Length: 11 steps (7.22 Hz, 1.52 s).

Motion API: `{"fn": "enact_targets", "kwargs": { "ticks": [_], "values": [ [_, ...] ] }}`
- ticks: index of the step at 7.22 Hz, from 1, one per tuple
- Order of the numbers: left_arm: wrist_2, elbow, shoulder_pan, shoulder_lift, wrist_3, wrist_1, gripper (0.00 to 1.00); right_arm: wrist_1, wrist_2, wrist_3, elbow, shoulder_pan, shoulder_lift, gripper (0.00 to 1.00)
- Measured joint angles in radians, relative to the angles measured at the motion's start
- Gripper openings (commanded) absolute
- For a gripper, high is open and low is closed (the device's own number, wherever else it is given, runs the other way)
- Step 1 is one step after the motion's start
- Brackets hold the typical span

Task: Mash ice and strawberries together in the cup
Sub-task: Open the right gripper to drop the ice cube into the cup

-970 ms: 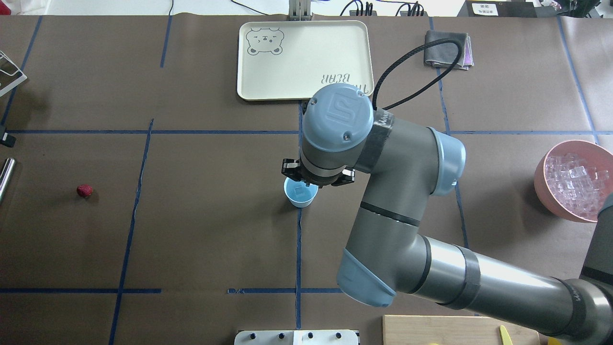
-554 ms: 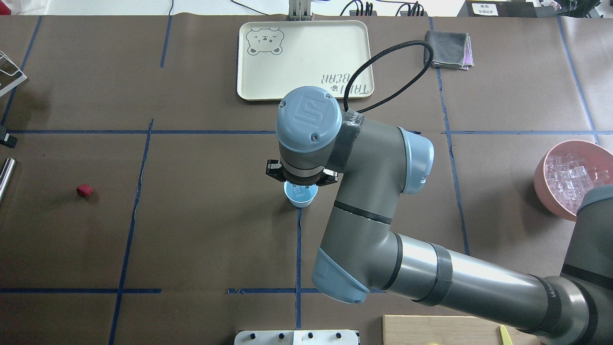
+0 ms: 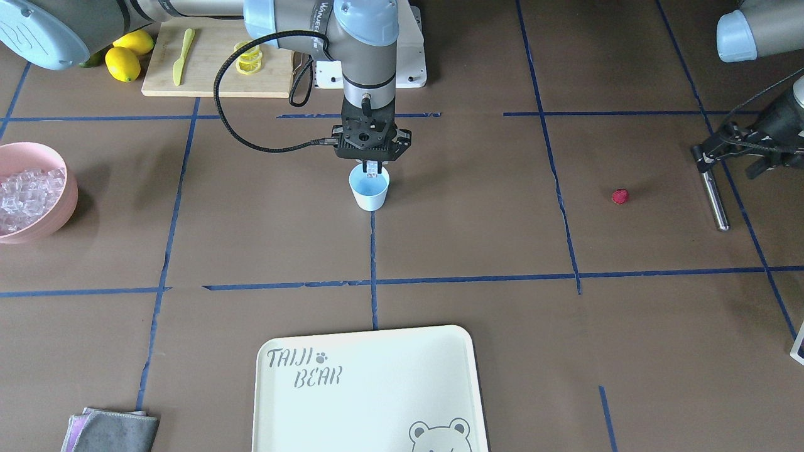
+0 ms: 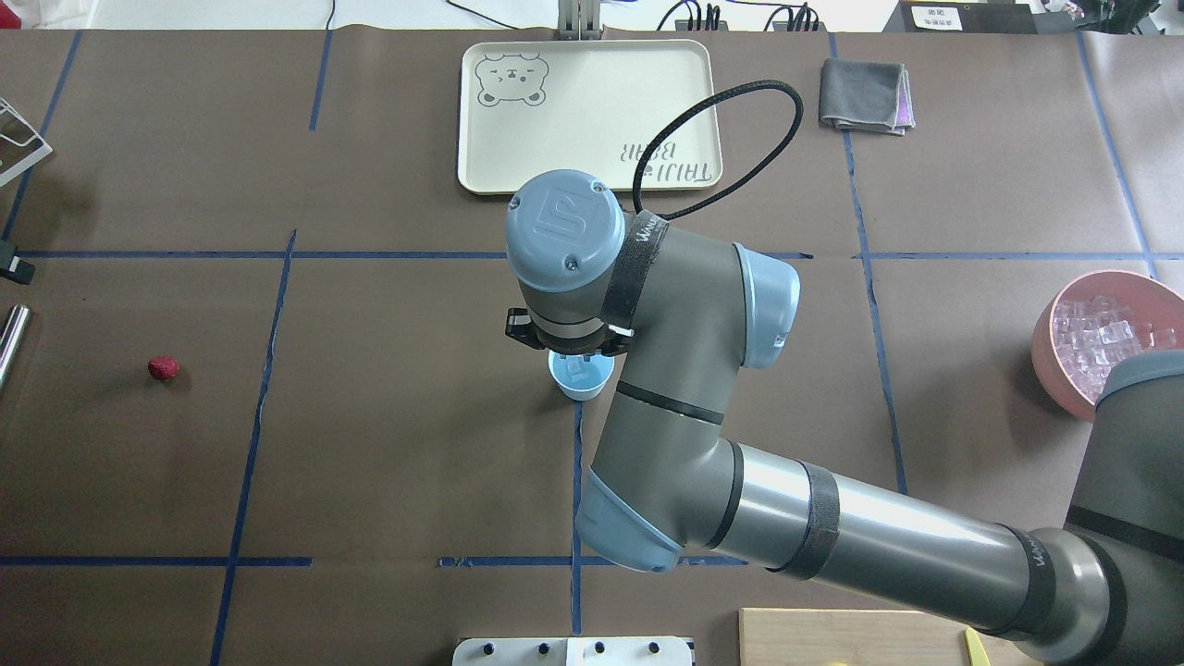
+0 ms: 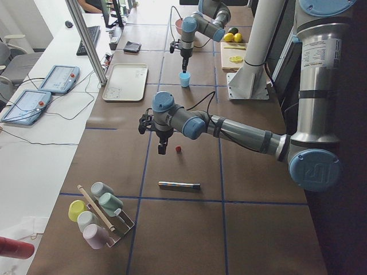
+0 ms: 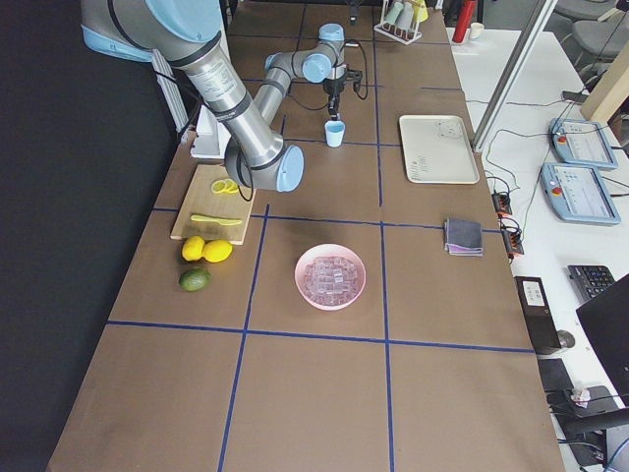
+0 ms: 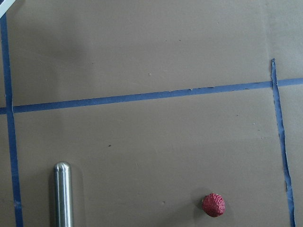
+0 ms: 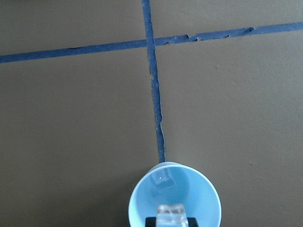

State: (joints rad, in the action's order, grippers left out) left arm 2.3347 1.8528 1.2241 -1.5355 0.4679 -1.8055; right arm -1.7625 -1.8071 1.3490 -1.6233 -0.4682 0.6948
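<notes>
The pale blue cup (image 3: 369, 191) stands on a tape line in the table's middle. My right gripper (image 3: 372, 167) hangs straight over it, shut on one clear ice cube (image 8: 171, 212) just above the rim. A second cube (image 8: 161, 178) lies inside the cup (image 8: 139, 208). More ice (image 4: 1101, 338) fills the pink bowl (image 4: 1043, 324) at the far right. The red strawberry (image 4: 163, 368) lies alone on the table on my left. My left gripper (image 5: 163, 150) hovers near the strawberry (image 7: 213, 205). Its fingers are outside the wrist view, but they are open.
A steel rod (image 3: 715, 198) lies flat beside the strawberry. A cream bear tray (image 4: 592, 111) and a folded grey cloth (image 4: 865, 92) sit at the far side. A cutting board (image 3: 207, 75) with lemon slices, a knife and whole lemons (image 3: 129, 56) sits near the robot base.
My right arm's wrist and elbow have swung left over the cup. The gripper has shifted slightly left above the cup. Cup and strawberry have not moved.
</notes>
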Motion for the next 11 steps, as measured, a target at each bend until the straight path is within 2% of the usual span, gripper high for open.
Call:
{"fn": "enact_targets", "kwargs": {
  "ticks": [1, 3, 5, 7, 9, 10, 11],
  "values": [
    [0.0, 0.0, 0.0, 0.0, 0.0, 0.0, 1.0, 0.0, 0.0, 0.0, 0.002, 0.0, 0.001, 0.68],
    [0.0, 0.001, 0.0, -0.001, 0.0, 0.001, 1.0, 0.0, 0.0, 0.0, 0.002, 0.0, 0.005, 0.85],
    [0.001, 0.004, 0.0, -0.001, 0.0, 0.0, 1.0, 0.0, 0.0, 0.001, 0.002, 0.001, 0.005, 0.87],
    [0.002, 0.007, 0.001, -0.001, 0.0, 0.001, 1.0, 0.0, 0.0, 0.005, 0.001, 0.001, 0.002, 0.99],
    [0.001, 0.008, 0.001, 0.0, 0.0, 0.002, 1.0, 0.0, 0.0, 0.004, -0.014, -0.004, 0.003, 0.99],
    [0.001, 0.008, 0.001, -0.001, 0.0, 0.002, 1.0, -0.003, -0.004, 0.003, -0.046, -0.017, 0.017, 0.99],
    [0.0, 0.008, 0.001, -0.001, 0.0, 0.002, 1.0, -0.006, -0.009, -0.002, -0.129, -0.04, 0.079, 0.99]
  ]
}}
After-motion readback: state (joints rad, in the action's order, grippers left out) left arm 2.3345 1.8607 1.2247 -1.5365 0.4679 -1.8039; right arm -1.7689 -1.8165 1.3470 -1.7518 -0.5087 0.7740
